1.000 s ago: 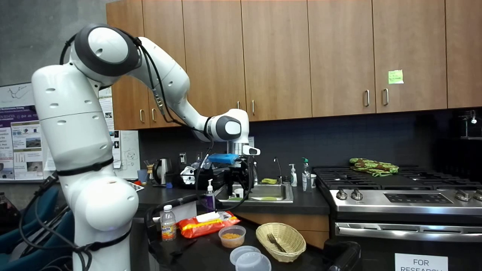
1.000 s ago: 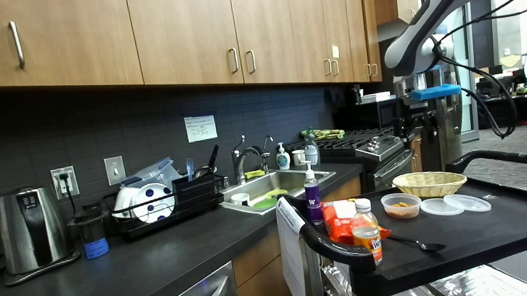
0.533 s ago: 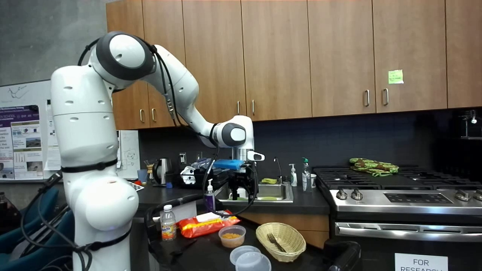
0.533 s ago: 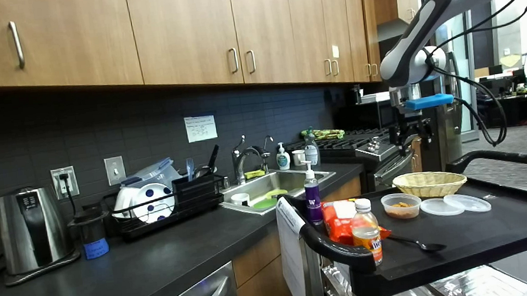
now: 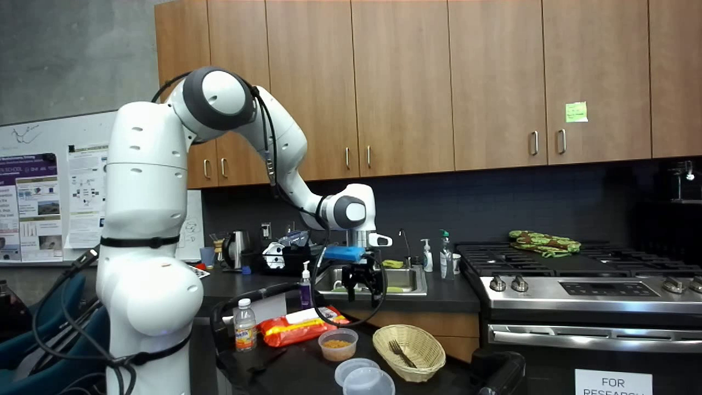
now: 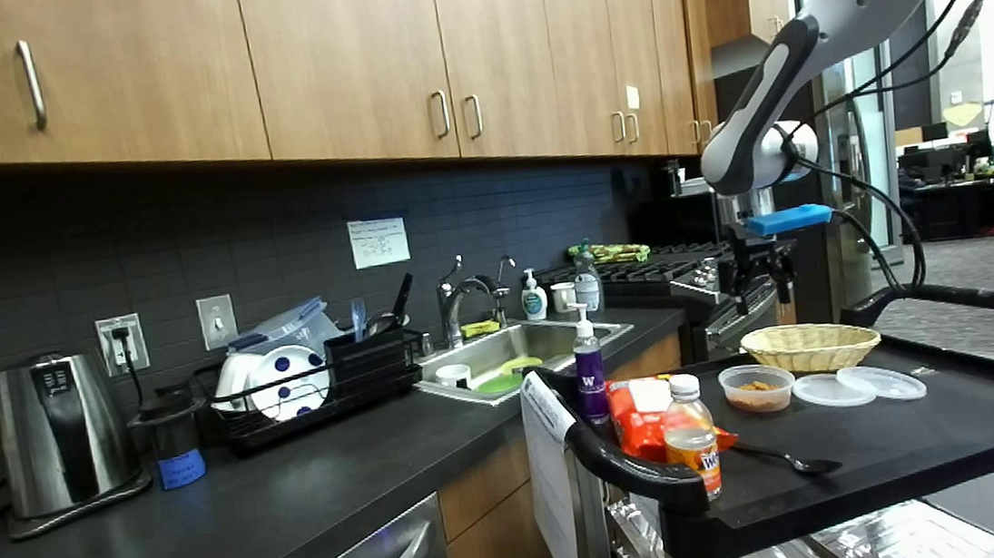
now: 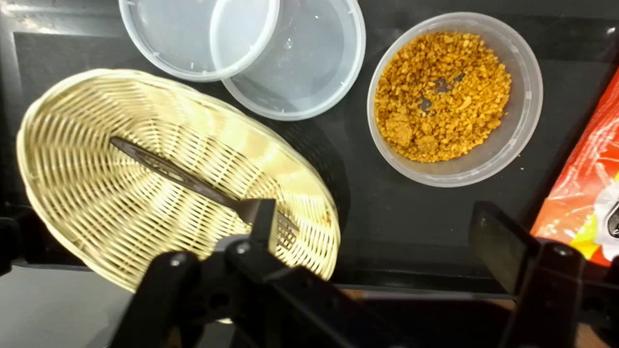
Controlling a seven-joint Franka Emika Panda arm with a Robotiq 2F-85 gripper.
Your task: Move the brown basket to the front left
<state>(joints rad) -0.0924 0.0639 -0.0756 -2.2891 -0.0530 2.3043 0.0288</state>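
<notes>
Currently my claw point(image 7: 375, 227) is spread wide, empty, higher than the brown basket point(image 7: 159, 203). Wrist view: basket lies left of the claw's middle, long axis slanting upper-left to lower-right; I judge a leftward shift comes first. Basket rests on the black table point(image 6: 912, 421); beyond, sink point(image 5: 408, 280) and stove point(image 5: 598, 303).

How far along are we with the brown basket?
Done: the gripper has moved down and sideways; the brown basket sits on the cart, a fork inside.
In hand: nothing; the gripper is open and hangs clear of the basket in both exterior views.
Left, it seems: grasping the basket, placing it front left and letting go.
</notes>
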